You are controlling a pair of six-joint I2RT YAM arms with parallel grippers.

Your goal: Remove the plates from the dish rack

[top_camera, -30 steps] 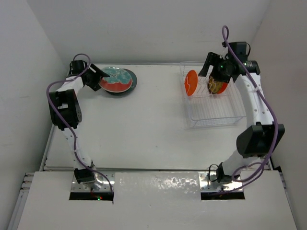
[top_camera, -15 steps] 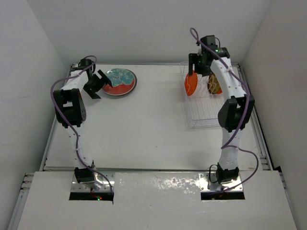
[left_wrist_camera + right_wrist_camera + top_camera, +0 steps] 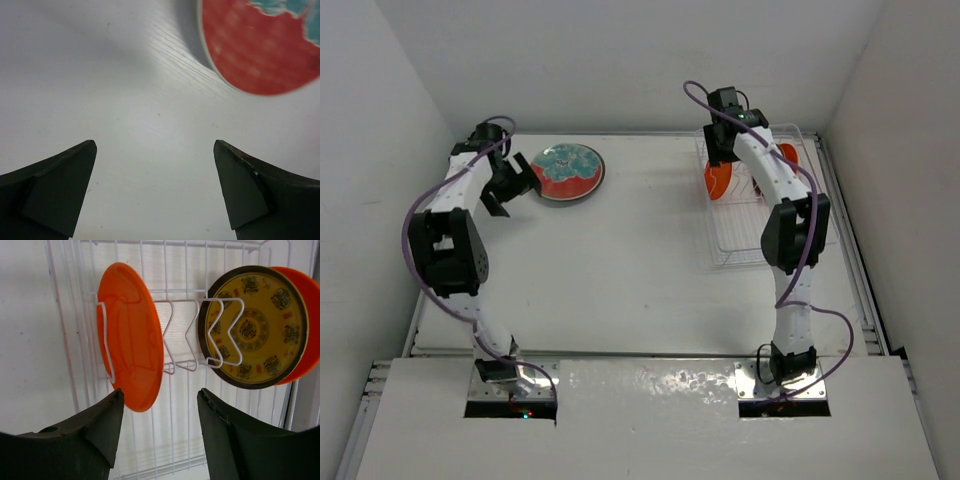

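Note:
The red plate with a mottled teal centre lies flat at the far left on a darker teal plate whose rim just shows; its edge also shows in the left wrist view. My left gripper is open and empty over bare table just left of it. The white wire dish rack holds an upright orange plate, a yellow-centred plate and another orange plate. My right gripper is open and empty above the rack's far left end.
White walls close in on the left, back and right. The rack's upright prongs stand between the orange plate and the yellow-centred one. The right arm's links lie over the rack.
My left gripper has drawn back left from the red plate. My right gripper has swung left from over the yellow-centred plate to over the rack's far left end.

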